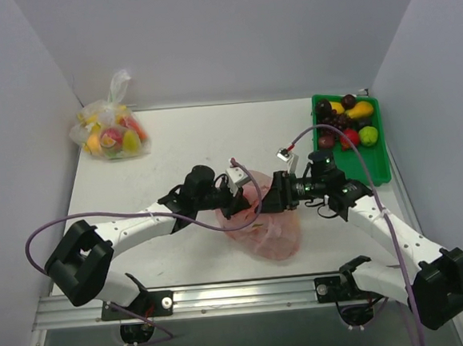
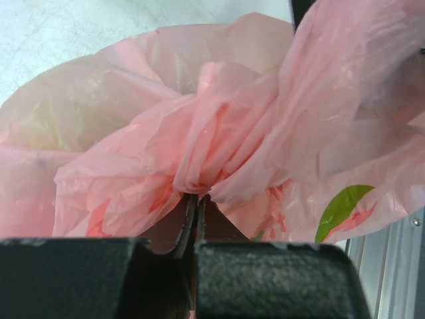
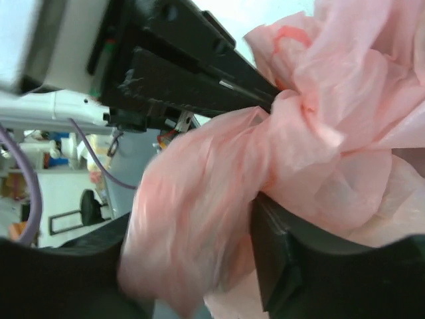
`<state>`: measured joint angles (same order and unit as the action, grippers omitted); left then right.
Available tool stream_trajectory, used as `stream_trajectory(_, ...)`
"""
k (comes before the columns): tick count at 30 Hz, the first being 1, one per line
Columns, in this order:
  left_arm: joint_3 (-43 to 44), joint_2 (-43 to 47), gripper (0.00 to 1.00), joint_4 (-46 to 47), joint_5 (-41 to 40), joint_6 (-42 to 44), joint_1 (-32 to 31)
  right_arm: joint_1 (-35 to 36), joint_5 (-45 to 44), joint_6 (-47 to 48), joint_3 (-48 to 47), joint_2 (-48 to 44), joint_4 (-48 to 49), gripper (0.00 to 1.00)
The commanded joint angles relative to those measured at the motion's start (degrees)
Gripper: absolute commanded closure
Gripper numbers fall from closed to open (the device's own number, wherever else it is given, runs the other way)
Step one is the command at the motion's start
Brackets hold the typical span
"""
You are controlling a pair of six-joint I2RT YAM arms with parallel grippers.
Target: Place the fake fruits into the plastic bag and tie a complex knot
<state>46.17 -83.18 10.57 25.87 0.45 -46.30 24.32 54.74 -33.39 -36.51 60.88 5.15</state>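
- The plastic bag [image 1: 275, 238] is sitting nearest me on the table [image 1: 181, 145], between my two arms. Its pink body is bulging, though I cannot make out which fruits are lying inside.
- My left gripper [image 2: 197, 199] is clamping fully shut on a bunched fold of pink plastic just under the knot [image 2: 216, 149].
- My right gripper [image 3: 189, 259] is facing it from the other side. Its fingers are standing partly apart, with a pink tail of the bag running between them. That tail is looking loose rather than pinched.
- I am judging that I am working the tying step: one twist is sitting in the handles, and a complex knot is calling for more.
- The next move is calling for my right side to take a fresh hold on a free end and pass it around, while my left is anchoring the twist.
- Farther off on the right, several fake fruits [image 1: 344, 124] are lying in the green tray [image 1: 378, 173], outside the bag.
- Farthest away, a clear bag of fruit [image 1: 112, 134] is resting at the back left.
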Motion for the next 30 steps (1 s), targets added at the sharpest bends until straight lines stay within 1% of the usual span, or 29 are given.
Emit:
stream_trajectory(1,-1.08,0.90,1.00,6.48,2.52,-4.76,0.95,-1.80,2.13,16.21,-9.17,-1.47,-17.58,0.47)
stream_trajectory(2,-1.52,1.35,1.00,6.57,3.22,-4.41,1.04,-2.86,1.17,20.34,-11.54,-1.64,-22.15,0.46)
stream_trajectory(3,-2.31,1.79,1.00,6.48,3.31,-3.88,1.21,-4.00,1.59,26.12,-14.96,-1.91,-29.59,0.45)
stream_trajectory(4,-2.58,2.57,1.00,6.48,3.57,-3.27,1.48,-6.54,1.95,28.96,-16.82,-2.34,-33.15,0.42)
stream_trajectory(5,-2.93,2.93,1.00,6.40,3.92,-2.91,1.48,-7.87,1.95,30.64,-18.32,-2.70,-35.79,0.41)
stream_trajectory(6,-3.02,3.19,1.00,6.13,4.71,-2.39,1.48,-9.01,2.30,32.92,-19.81,-3.57,-40.43,0.39)
stream_trajectory(7,-3.19,3.72,1.00,5.52,5.41,-1.77,1.57,-10.50,2.56,34.60,-23.05,-4.01,-42.22,0.37)
stream_trajectory(9,-3.28,4.07,1.00,4.90,6.56,-1.15,1.48,-13.58,2.39,35.06,-25.53,-5.07,-44.08,0.39)
stream_trajectory(10,-3.20,4.08,1.00,4.38,6.74,-0.80,1.48,-14.38,1.78,34.62,-26.76,-5.16,-44.08,0.42)
stream_trajectory(11,-3.02,4.25,1.00,3.94,7.17,-0.80,1.48,-14.82,1.08,34.44,-27.03,-4.90,-43.73,0.48)
stream_trajectory(12,-3.02,4.25,1.00,3.76,7.44,-0.80,1.48,-14.82,0.46,34.44,-27.03,-2.89,-42.60,0.63)
stream_trajectory(13,-3.02,4.42,1.00,3.67,7.70,-0.80,1.57,-14.65,-0.59,34.18,-26.77,-1.57,-41.98,0.73)
stream_trajectory(14,-2.93,4.51,1.00,3.58,8.05,-0.80,1.48,-14.47,-1.73,33.48,-26.33,1.66,-41.10,0.83)
stream_trajectory(15,-2.76,4.43,1.00,3.50,8.75,-0.80,1.57,-14.12,-2.26,33.39,-25.89,3.35,-38.48,0.91)
stream_trajectory(17,-2.06,4.08,1.00,2.53,10.43,-0.80,1.30,-12.46,-4.37,33.39,-25.19,7.21,-35.93,0.96)
stream_trajectory(18,-1.88,3.81,1.00,2.09,10.34,-0.89,1.22,-10.45,-4.73,33.39,-24.84,8.28,-35.21,0.96)
stream_trajectory(23,-1.43,2.14,1.00,2.09,9.29,-2.64,1.13,-5.87,-6.39,33.91,-20.99,11.71,-32.31,0.96)
stream_trajectory(26,-1.44,0.74,1.00,3.75,9.38,-5.27,0.78,-3.75,-5.62,34.27,-18.78,12.76,-31.34,0.95)
stream_trajectory(27,-1.61,-0.22,1.00,5.15,9.29,-7.72,0.60,-3.23,-5.17,34.44,-17.55,12.86,-31.08,0.94)
stream_trajectory(28,-1.79,-0.93,1.00,6.30,9.11,-9.22,0.51,-2.18,-4.47,34.53,-17.02,13.12,-30.81,0.92)
stream_trajectory(29,-2.05,-1.54,1.00,7.96,8.85,-10.98,0.51,-1.65,-3.25,34.53,-16.40,13.30,-30.12,0.85)
stream_trajectory(30,-2.14,-3.12,1.00,11.28,8.07,-14.48,0.51,-1.03,-2.80,34.53,-15.09,13.30,-29.67,0.80)
